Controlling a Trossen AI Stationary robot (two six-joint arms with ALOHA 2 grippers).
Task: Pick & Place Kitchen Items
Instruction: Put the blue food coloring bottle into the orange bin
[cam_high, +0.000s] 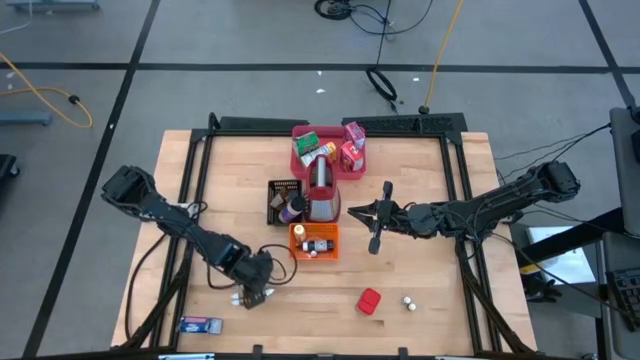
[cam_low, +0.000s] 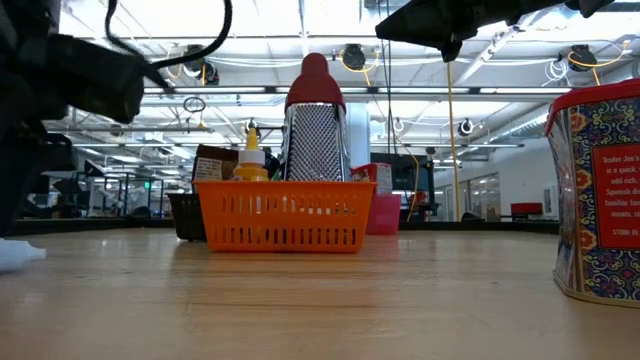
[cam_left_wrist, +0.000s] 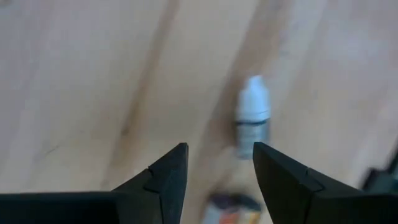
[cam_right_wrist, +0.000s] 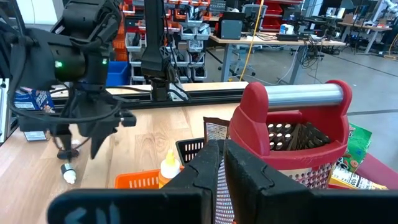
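My left gripper (cam_high: 257, 288) is open and points down near the table's near-left part, over small white bottles (cam_high: 241, 297) lying on the wood. In the left wrist view its fingers (cam_left_wrist: 219, 149) stand apart above the table; one white bottle (cam_left_wrist: 253, 117) lies on its side just beyond them, and another small item (cam_left_wrist: 231, 208) shows between them. My right gripper (cam_high: 352, 212) is shut and hovers level beside the red-and-silver grater (cam_high: 321, 190), pointing at it (cam_right_wrist: 292, 134). A red box (cam_high: 369, 301) and tiny shakers (cam_high: 408, 301) rest near the near edge.
An orange basket (cam_high: 314, 241) with bottles, a black basket (cam_high: 283, 200) and a pink tray (cam_high: 326, 150) of cartons stand mid-table around the grater. A blue packet (cam_high: 200, 324) lies at the near-left corner. The red box looms close in the low view (cam_low: 600, 190). Bare wood lies to the right.
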